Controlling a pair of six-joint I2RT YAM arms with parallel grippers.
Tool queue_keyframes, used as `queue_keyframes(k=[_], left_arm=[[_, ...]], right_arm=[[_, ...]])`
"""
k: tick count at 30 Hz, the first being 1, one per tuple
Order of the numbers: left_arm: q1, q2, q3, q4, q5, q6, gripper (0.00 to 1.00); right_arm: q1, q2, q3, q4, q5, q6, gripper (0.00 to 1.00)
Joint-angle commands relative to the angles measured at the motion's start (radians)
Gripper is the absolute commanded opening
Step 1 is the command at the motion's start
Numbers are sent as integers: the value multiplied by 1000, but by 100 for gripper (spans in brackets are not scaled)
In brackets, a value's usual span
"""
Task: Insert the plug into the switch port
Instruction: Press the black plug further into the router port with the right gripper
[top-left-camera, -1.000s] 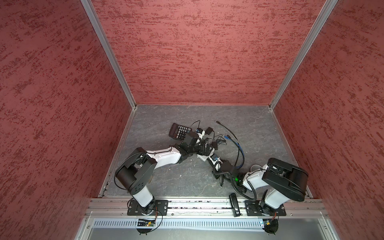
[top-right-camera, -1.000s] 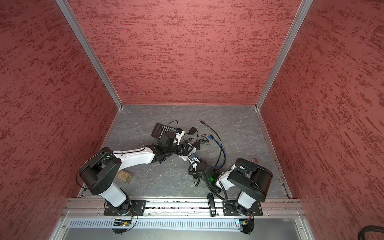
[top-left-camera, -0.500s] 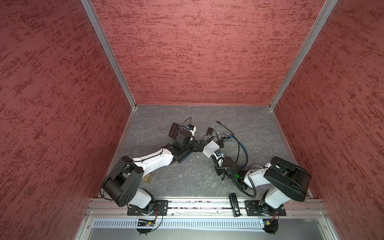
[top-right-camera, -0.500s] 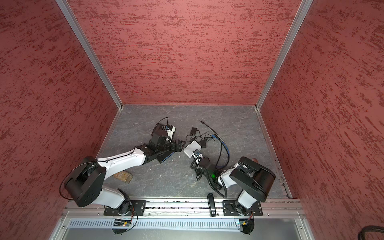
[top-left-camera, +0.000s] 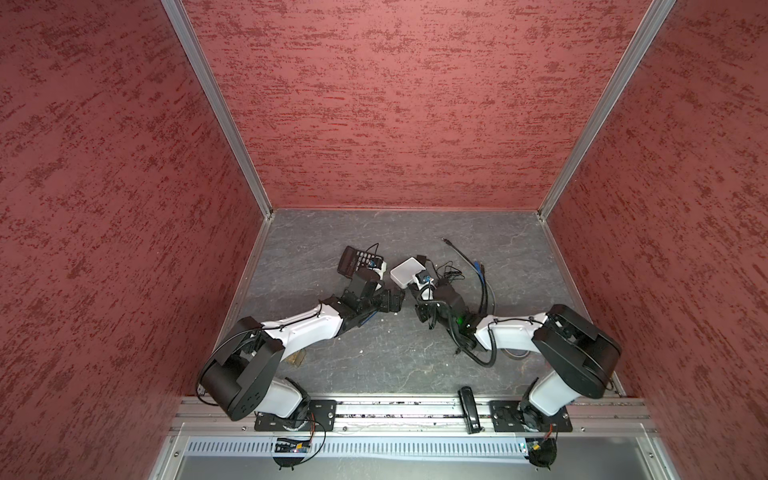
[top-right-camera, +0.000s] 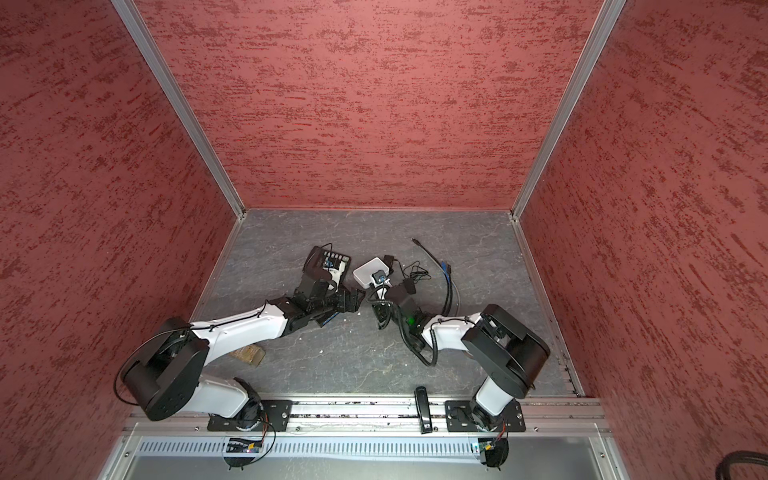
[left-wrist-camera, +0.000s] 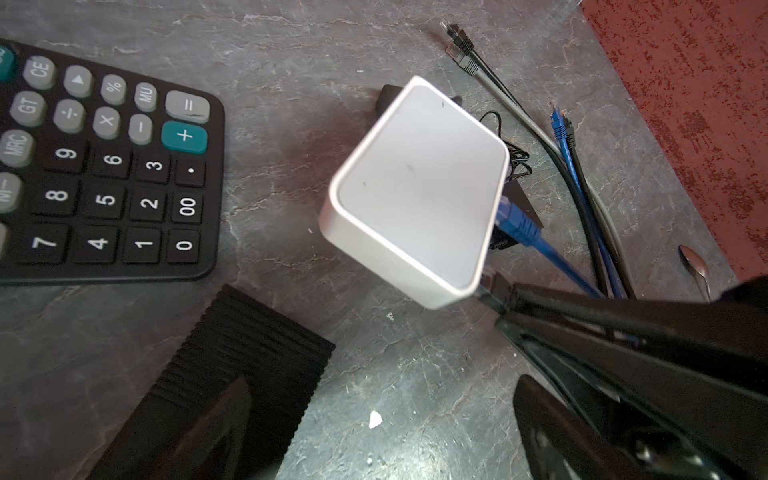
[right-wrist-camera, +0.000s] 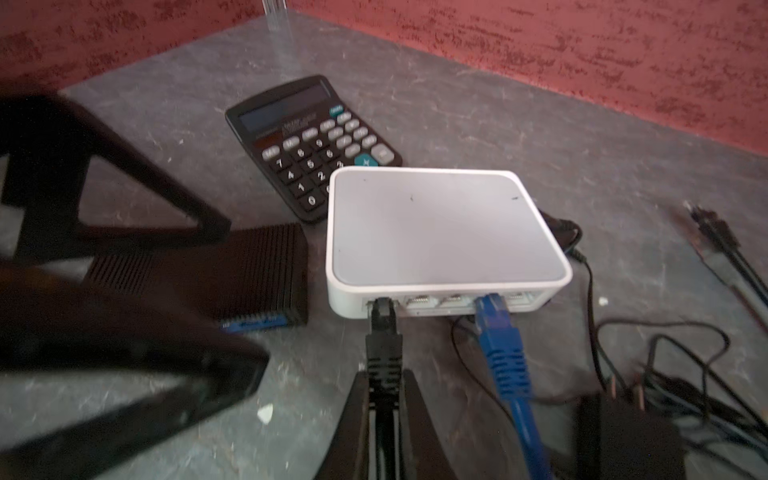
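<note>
In both top views the white switch (top-left-camera: 405, 271) sits around the middle of the desk (top-left-camera: 374, 357). The calculator (top-left-camera: 351, 261) is just beside it toward the left edge, and a mess of loose cables (top-left-camera: 478, 274) trails off toward the right edge. The left end effector (top-left-camera: 397, 300) hangs near the switch on the front-edge side, clear of it. The right end effector (top-left-camera: 417, 288) is right up at the switch's port side. From the left wrist cam, the switch (left-wrist-camera: 419, 183) has a blue plug (left-wrist-camera: 515, 222) stuck in its side, and the calculator (left-wrist-camera: 104, 166) lies flat, well apart from it. There's also a black ribbed box (left-wrist-camera: 249, 345) lying near the switch. The left end effector's own fingers (left-wrist-camera: 208, 436) are spread wide with nothing between them. The right wrist cam is the useful one. The right end effector (right-wrist-camera: 384, 419) is pinched together on the black plug (right-wrist-camera: 382, 332), gripping it by the boot. The plug's nose is in the end port of the switch (right-wrist-camera: 444, 232), the one nearest the ribbed box (right-wrist-camera: 232, 274). Can't tell if it's fully seated. The blue plug (right-wrist-camera: 498, 345) sits a few ports over, with empty ports between the two. A power adapter (right-wrist-camera: 623, 432) lies near the loose cords.
</note>
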Motion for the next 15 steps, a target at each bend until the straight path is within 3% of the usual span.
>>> queue_keyframes(k=[1, 15], left_arm=[[6, -36, -22, 22, -26, -4, 100], [29, -101, -75, -9, -44, -11, 100]], right_arm=[[-22, 65, 77, -48, -61, -17, 0], [-63, 225, 267, -111, -87, -31, 0]])
